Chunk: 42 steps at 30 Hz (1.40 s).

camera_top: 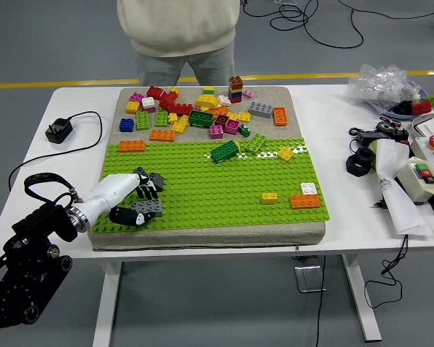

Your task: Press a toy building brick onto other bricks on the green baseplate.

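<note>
One hand is all I have in play: my left hand (pixel 134 199) reaches in from the lower left over the near left corner of the green baseplate (pixel 217 191), with its fingers (pixel 146 182) curled around a grey brick (pixel 146 208), thumb low at the brick's near side and the other fingers above it. That brick sits low against the plate's studs beside a second dark grey brick (pixel 156 180) just beyond it, though I cannot tell whether it is fully seated. My right arm does not show anywhere. Farther across the plate I see a small yellow brick (pixel 269 198) and, near it, an orange brick (pixel 304 201) with a white brick (pixel 309 188) just behind it. Toward the plate's far edge lie a dark green brick (pixel 224 151), a light green one tilted beside it, and a yellow one to the right; an orange brick (pixel 132 145) rests at the far left corner. Beyond the plate, on the beige mat (pixel 293 108), loose bricks in many colours are scattered, and a small stacked tower (pixel 236 89) stands among them. A person (pixel 179 36) in a cream top stands at the counter's (pixel 347 108) far side. A black power adapter (pixel 58 130) with its cable lies left of the mat, and a control box (pixel 427 170) with red and green buttons sits at the right edge.
</note>
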Motion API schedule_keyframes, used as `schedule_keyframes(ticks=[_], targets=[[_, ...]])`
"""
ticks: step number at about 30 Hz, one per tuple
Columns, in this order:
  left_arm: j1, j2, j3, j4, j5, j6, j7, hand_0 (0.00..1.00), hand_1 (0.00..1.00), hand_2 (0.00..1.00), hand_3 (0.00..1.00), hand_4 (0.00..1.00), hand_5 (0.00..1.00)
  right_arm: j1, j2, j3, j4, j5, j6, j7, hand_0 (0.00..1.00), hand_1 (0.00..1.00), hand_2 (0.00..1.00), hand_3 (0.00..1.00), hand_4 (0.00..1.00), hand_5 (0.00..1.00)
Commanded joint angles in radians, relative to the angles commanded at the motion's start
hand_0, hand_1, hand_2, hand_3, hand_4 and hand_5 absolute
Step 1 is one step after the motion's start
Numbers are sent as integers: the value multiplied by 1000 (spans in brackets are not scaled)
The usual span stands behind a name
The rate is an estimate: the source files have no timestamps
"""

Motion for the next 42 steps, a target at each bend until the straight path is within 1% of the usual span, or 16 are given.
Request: schedule_keyframes(ticks=[10, 13, 14, 19, 20, 22, 27, 34, 39, 42], targets=[[4, 2, 12, 11, -3, 4, -5, 673, 521, 520, 506, 768, 160, 0, 1, 2, 0, -4, -1, 0, 790, 726, 769, 783, 998, 700], [5, 2, 11, 5, -13, 11, -8, 673, 521, 520, 506, 768, 160, -2, 1, 2, 0, -5, 0, -1, 790, 726, 769, 783, 998, 700], [5, 2, 11, 3, -15, 12, -8, 647, 514, 527, 512, 760, 150, -2, 1, 2, 0, -5, 0, -1, 790, 726, 769, 783, 998, 699], [3, 2, 6, 4, -20, 10, -10, 647, 514, 527, 512, 760, 150, -3, 2, 2, 0, -6, -1, -1, 790, 726, 769, 783, 998, 699], [4, 2, 6, 5, -23, 11, -11, 629, 505, 530, 519, 755, 113, -3, 2, 2, 0, -6, -1, -1, 790, 725, 769, 783, 998, 698], [5, 2, 6, 5, -27, 14, -13, 629, 505, 530, 519, 755, 113, -2, 2, 2, 0, -6, -2, -1, 790, 725, 769, 783, 998, 698], [4, 1, -7, -7, -36, 22, -14, 630, 504, 529, 520, 752, 109, -3, 1, 3, 0, -6, 0, -2, 790, 725, 769, 783, 998, 699], [-3, -3, -9, -25, -43, 26, -12, 631, 506, 529, 521, 757, 107, -1, 1, 3, 0, -4, -1, -1, 790, 725, 769, 783, 998, 699], [-6, -6, -7, -25, -38, 22, -11, 630, 504, 527, 518, 762, 111, 0, 2, 3, 0, -3, -1, -1, 790, 726, 769, 782, 998, 699], [-1, -1, -12, -41, -33, 17, -11, 630, 504, 527, 518, 762, 111, -1, 1, 5, 0, -4, -1, -2, 790, 726, 769, 782, 998, 699]])
